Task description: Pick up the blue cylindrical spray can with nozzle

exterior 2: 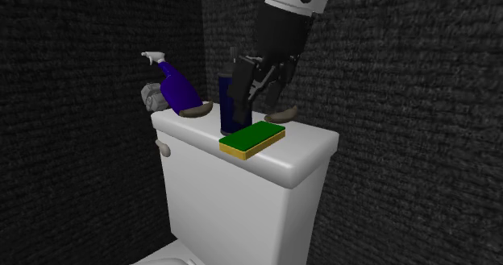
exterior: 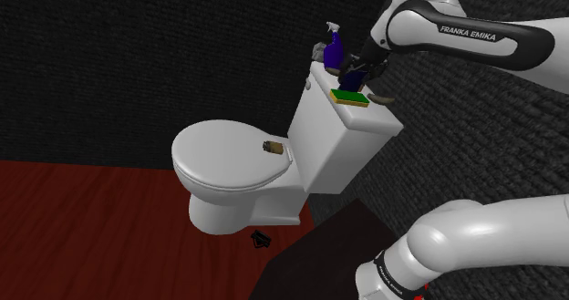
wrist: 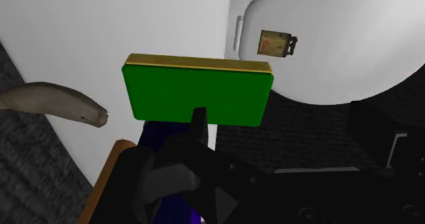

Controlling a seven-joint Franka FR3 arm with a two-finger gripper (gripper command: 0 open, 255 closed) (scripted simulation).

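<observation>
The dark blue cylindrical spray can (exterior 2: 229, 106) with a black nozzle stands on the white toilet tank lid (exterior 2: 298, 163), just behind a green sponge (exterior 2: 252, 138). My black gripper (exterior 2: 248, 84) comes down from the upper right and sits right against the can's upper part. In the shoulder view the gripper (exterior: 357, 72) overlaps the can (exterior: 349, 77) above the sponge (exterior: 349, 98). The wrist view has a strip of the blue can (wrist: 162, 133) close under the hand, with the sponge (wrist: 197, 93) beyond it.
A tilted purple trigger bottle (exterior 2: 177, 86) and a grey lump (exterior 2: 151, 97) stand at the lid's far end. Brownish curved pieces (exterior 2: 282, 114) lie beside the can. A small brown item (exterior: 273, 147) rests on the closed toilet seat (exterior: 219, 161). Dark textured walls stand close behind.
</observation>
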